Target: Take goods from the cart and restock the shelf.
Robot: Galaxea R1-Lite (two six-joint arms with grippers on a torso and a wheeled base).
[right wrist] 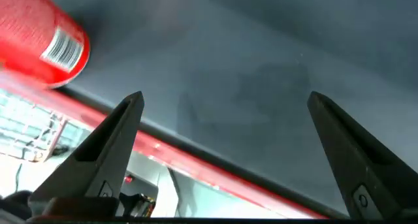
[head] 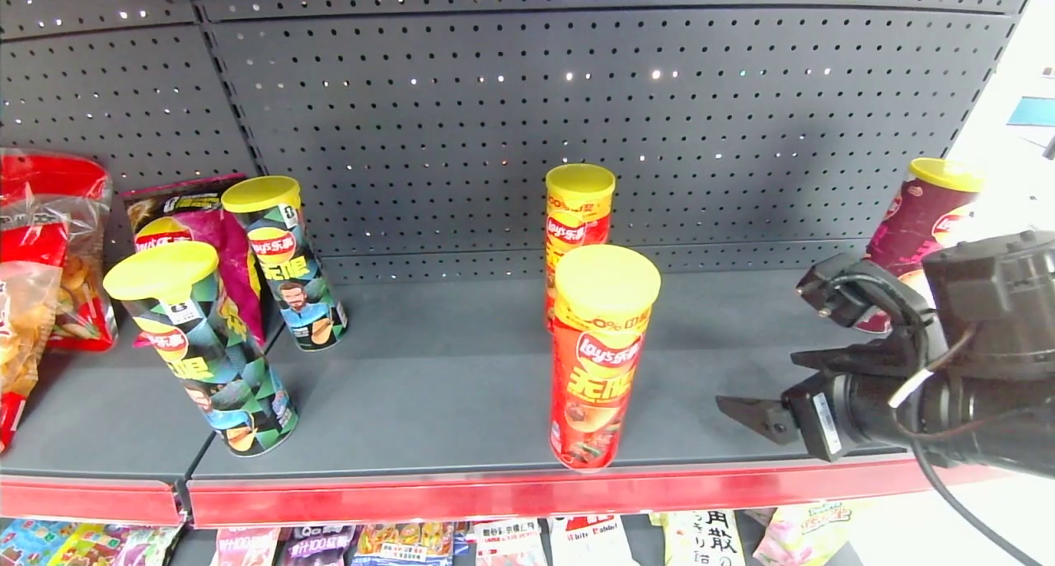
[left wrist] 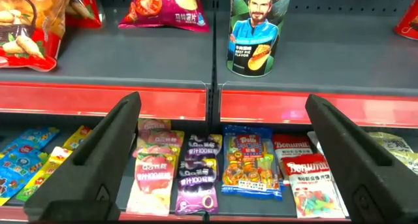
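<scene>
The right gripper (head: 766, 348) hangs over the right part of the shelf (head: 461, 401), just above its red front edge. Its two fingers (right wrist: 114, 145) are spread wide apart, and there is nothing between them. A red can (head: 606, 360) with a yellow lid stands upright near the front edge, a little to the left of that gripper — not touching it. A second red can (head: 579, 216) stands right behind it, close to the back wall. At the far right stands a dark red can (head: 927, 212) (the arm hides its lower part). On the left side are two dark cans (head: 206, 360) with yellow lids, a purple bag (head: 202, 228) and a red bag (head: 45, 245).

The left gripper (left wrist: 222, 100) is low down in front of the shelf — wide open too, holding nothing. Past it lie candy packs (left wrist: 248, 162) on the row below.
</scene>
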